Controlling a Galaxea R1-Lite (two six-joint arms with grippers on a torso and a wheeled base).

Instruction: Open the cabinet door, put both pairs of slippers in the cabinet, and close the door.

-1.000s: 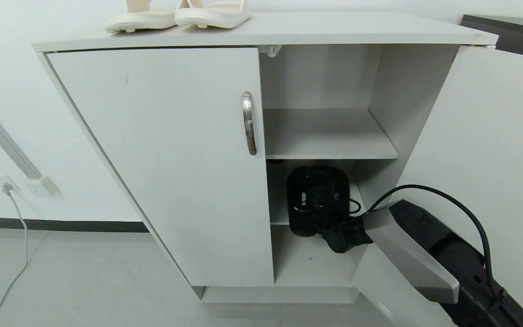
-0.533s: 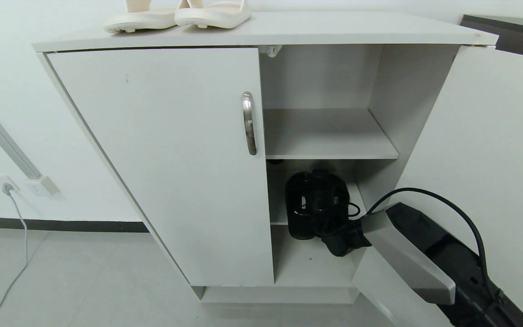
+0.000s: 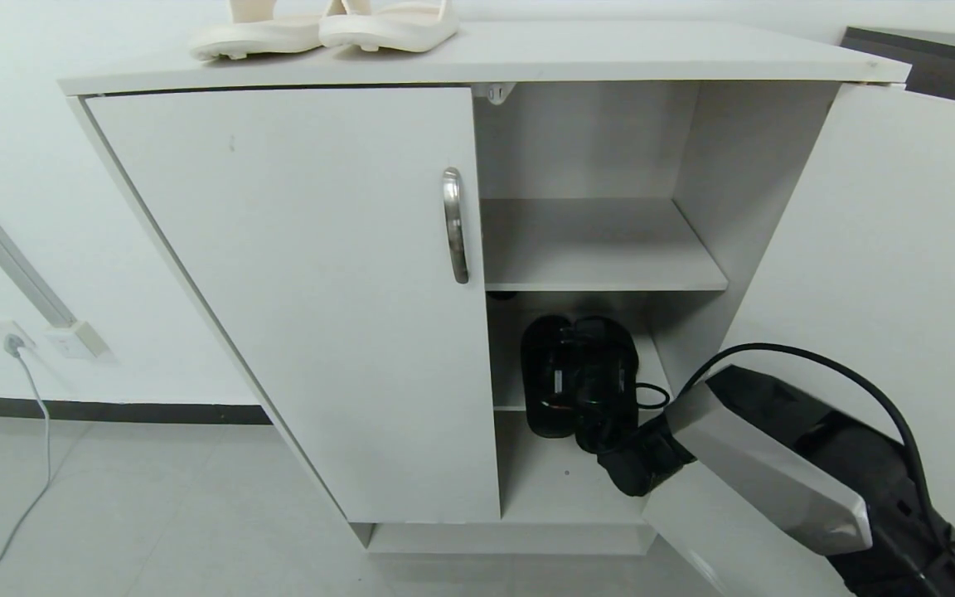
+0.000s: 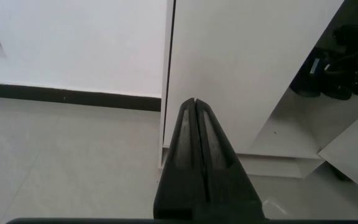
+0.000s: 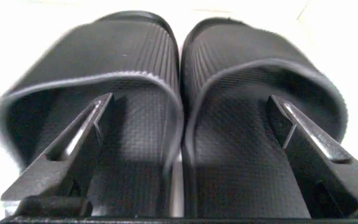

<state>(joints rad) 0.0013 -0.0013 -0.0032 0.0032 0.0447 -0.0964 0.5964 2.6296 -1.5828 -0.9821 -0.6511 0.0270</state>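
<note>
Spotted the black slippers point(image 3: 581, 377) side by side at the lower shelf point(image 3: 652, 361) of the white cabinet point(image 3: 527, 58), right door point(image 3: 900, 274) swung open. Noticed rounded toes and ribbed, rubbery-looking straps. Found the right gripper point(image 5: 191, 106) spread wide, one thin metal finger over each footbed, clamping nothing. Caught the left gripper point(image 4: 195, 102) pressed closed and empty, low by the closed left door point(image 3: 295, 290). Also saw chunky cream slippers point(image 3: 328, 33) up on the smooth top. Made out glossy grey floor tiles point(image 3: 154, 514), a plain white wall point(image 3: 5, 124) and a wall socket point(image 3: 9, 340).

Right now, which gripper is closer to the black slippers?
Right. The right gripper is open right at the black slippers; the left gripper hangs shut outside, before the closed door.
</note>
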